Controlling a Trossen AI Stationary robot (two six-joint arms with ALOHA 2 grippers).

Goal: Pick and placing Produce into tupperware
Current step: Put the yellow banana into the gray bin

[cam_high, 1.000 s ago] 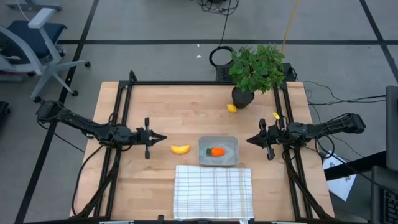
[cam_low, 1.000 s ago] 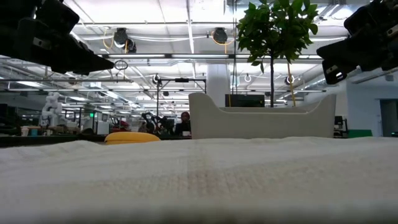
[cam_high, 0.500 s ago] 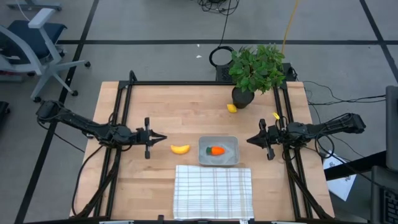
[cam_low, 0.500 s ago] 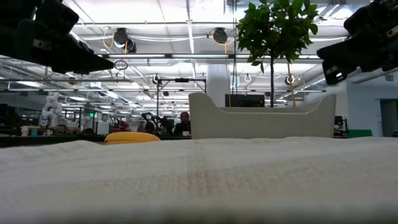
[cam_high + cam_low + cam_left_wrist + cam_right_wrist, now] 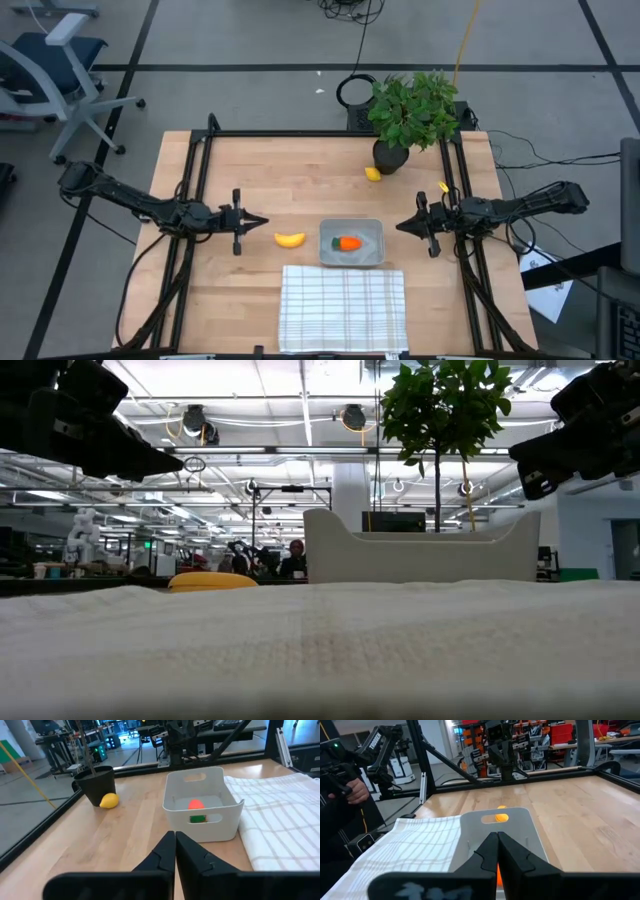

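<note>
Both arms are just hanging out over the table here. The left gripper (image 5: 262,221) sits out over the wood on the left side, fingers pressed together with no gap you can see, and nothing between them; from its own wrist view the two dark fingers (image 5: 175,851) meet in a point aimed toward the tub. The right gripper (image 5: 400,225) mirrors it on the other side, tips pinched fully together, holding nothing and touching nothing, pointing at the tub's right edge but clearly apart from it. The tub (image 5: 351,243) sits mid-table between the two grippers, its near edge touching or just overlapping the white checked cloth (image 5: 343,308), can't quite tell which. The carrot (image 5: 348,243) is lying inside the tub, orange body with the green end toward the left gripper. The banana (image 5: 290,239) is on the bare wood just beside the tub's left side, between the tub and the left gripper, not touching either. The lemon (image 5: 373,174) is farther back on the table, right next to the dark pot of the potted plant (image 5: 412,110). In the right wrist view a person's hand (image 5: 351,790) shows off past the table edge, well away from everything.
</note>
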